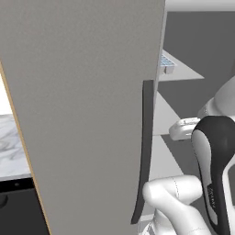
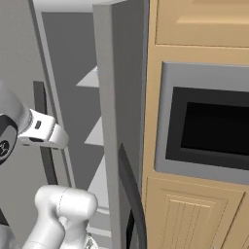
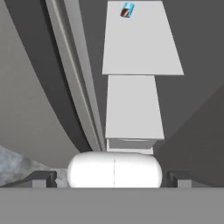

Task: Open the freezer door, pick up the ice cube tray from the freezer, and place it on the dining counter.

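Seen from the left base camera, the door beside the freezer stands closed, its dark curved handle [image 1: 144,151] facing the arm, while the ice cube tray [image 1: 166,64] rests on an upper shelf [image 1: 183,72] inside the freezer [image 1: 197,41]; a marble bench [image 1: 11,147] shows at far left. From the right base camera, the open freezer door [image 2: 109,121] stands edge-on beside a wood cabinet [image 2: 194,29] with a built-in oven [image 2: 209,126]. The hand camera looks along the freezer shelves [image 3: 133,107], the tool [image 3: 113,178] spread wide and holding nothing.

A built-in black oven [image 2: 209,129] sits at three o'clock in light wood cabinetry [image 2: 194,29], a panelled cabinet door [image 2: 187,216] beneath it.
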Controlling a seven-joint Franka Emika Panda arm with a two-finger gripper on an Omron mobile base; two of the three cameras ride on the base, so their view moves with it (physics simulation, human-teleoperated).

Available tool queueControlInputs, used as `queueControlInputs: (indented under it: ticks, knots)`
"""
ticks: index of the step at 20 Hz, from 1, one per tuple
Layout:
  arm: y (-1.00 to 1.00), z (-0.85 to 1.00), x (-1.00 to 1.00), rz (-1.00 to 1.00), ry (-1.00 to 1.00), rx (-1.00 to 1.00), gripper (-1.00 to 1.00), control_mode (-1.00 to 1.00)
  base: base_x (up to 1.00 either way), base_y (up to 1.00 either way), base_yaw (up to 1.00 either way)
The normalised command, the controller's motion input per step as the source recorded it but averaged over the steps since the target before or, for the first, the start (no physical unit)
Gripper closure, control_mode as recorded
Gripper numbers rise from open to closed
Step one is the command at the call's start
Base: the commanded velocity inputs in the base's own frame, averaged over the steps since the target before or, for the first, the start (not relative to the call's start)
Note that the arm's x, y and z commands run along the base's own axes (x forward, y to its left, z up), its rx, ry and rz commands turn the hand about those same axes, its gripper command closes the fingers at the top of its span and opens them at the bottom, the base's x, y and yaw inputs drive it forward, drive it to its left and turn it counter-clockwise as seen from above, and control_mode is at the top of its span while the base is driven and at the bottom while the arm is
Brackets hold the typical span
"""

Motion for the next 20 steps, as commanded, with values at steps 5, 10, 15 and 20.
queueControlInputs:
  ticks: [5,10,15,20]
  knots:
    - [0.0,0.0,0.0,0.0,0.01,0.0,-1.0,-1.0,0.24,-0.09,0.0]
    - [-0.04,0.0,0.0,0.0,0.01,0.02,-1.0,-1.0,0.0,0.0,0.0]
    - [-0.28,0.17,0.06,-0.16,0.04,0.14,-1.0,-1.0,0.0,0.0,0.0]
    - [-0.13,0.18,0.03,-0.29,0.0,0.13,-1.0,-1.0,0.0,0.0,0.0]
